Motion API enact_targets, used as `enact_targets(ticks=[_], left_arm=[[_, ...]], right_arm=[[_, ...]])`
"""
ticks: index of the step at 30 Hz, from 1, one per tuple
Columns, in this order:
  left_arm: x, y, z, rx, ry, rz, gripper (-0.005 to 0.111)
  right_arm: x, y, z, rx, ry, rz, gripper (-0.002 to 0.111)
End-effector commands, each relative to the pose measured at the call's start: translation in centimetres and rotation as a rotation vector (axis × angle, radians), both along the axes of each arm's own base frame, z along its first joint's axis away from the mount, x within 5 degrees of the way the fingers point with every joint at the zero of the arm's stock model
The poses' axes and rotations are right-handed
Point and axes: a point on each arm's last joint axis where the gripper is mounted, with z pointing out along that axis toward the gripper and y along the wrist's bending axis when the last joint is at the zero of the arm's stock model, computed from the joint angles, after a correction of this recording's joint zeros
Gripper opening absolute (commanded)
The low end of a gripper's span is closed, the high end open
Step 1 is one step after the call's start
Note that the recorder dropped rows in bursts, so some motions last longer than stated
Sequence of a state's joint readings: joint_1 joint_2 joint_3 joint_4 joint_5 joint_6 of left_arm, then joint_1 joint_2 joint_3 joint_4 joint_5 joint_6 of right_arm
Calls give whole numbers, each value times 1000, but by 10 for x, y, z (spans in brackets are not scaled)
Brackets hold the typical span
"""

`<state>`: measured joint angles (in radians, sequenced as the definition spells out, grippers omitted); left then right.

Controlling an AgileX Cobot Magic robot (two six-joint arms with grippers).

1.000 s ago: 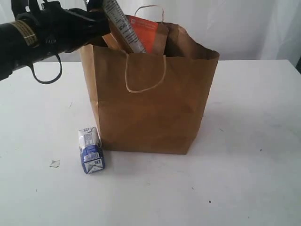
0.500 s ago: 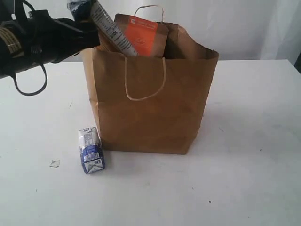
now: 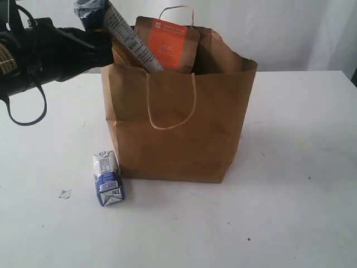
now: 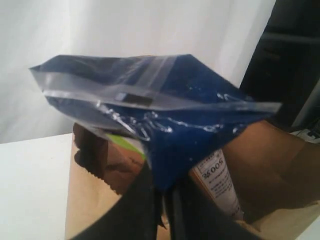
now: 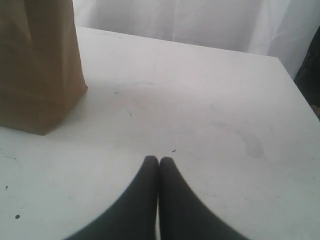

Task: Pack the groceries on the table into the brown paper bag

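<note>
Spaghetti packet [image 3: 131,39], pouch [image 3: 167,42] in bag [image 3: 178,134]; carton [image 3: 107,178] beside.

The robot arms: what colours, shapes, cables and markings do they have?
The left arm is black and bulky, with a gold striped band and a thin black cable looped below. The left gripper and right gripper have smooth black tapering fingers.

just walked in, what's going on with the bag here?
The left gripper is shut on the upper end of the blue spaghetti packet, which leans out over the left rim of the brown paper bag with its lower end inside. The brown pouch with orange label is in the bag, top sticking out. The small blue-white carton sits on the table by the bag's front left corner. The right gripper is shut and empty, over bare tabletop.
</note>
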<state>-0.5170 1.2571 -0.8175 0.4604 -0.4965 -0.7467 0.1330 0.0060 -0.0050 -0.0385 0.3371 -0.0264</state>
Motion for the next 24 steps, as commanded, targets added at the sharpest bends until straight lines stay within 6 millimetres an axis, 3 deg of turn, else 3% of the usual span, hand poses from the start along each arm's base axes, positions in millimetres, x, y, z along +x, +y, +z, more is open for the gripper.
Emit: enact_targets(ticks=[1,21,24], left_arm=[[-5,-1,5,15,-62,-27,0],[-5,-1,5,19,-64,-29,0],[-5,-1,6,18,-69,-32,7]], right_arm=[[0,0,-1,4,-3,-5,0],[0,0,-1,5,-3,-5,0],[0,0,-1,5,-3,-5,0]])
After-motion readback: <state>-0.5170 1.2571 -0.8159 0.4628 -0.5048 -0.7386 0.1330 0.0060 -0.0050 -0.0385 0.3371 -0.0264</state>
